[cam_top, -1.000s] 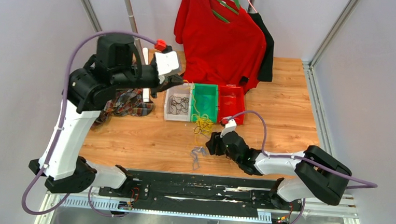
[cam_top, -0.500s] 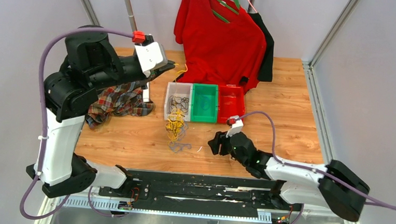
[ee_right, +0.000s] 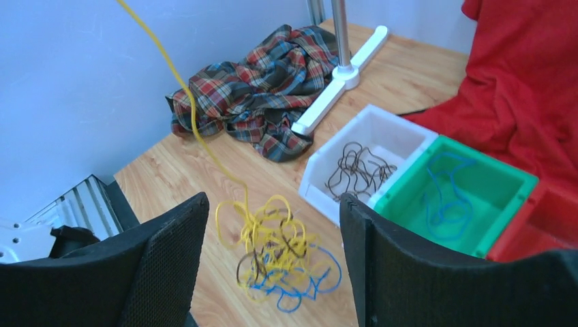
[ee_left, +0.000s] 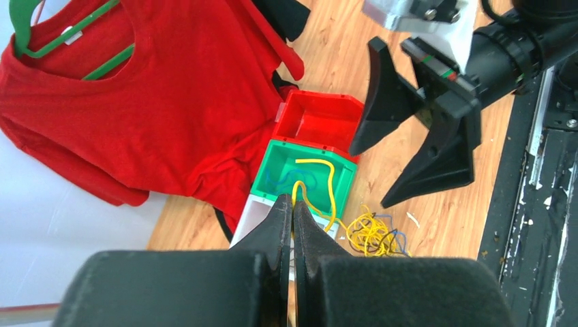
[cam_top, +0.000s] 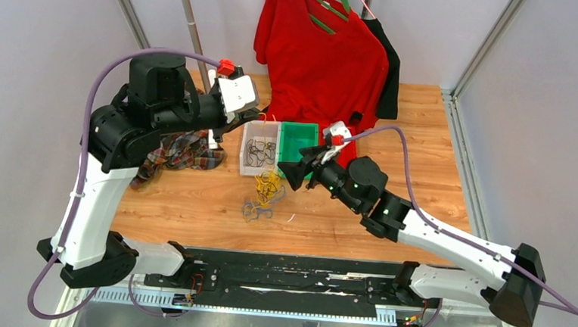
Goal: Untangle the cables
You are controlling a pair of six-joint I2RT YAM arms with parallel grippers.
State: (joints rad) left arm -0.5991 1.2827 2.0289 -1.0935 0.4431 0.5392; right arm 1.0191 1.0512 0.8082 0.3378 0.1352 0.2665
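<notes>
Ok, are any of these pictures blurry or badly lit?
Top external view: even light, sharp, only faint shadows on the table. Left wrist view: the left gripper is so near the lens that it blurs dark, while the red shirt is clear. Right wrist view: the right gripper is dark yet textured; the yellow cable is sharp.

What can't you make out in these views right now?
- Top view: tangle strands are too small to tell which crosses which.
- Left wrist view: white bin is mostly hidden behind the left gripper.
- Right wrist view: yellow cable is cut off at the top edge, and red bin at the right edge.
</notes>
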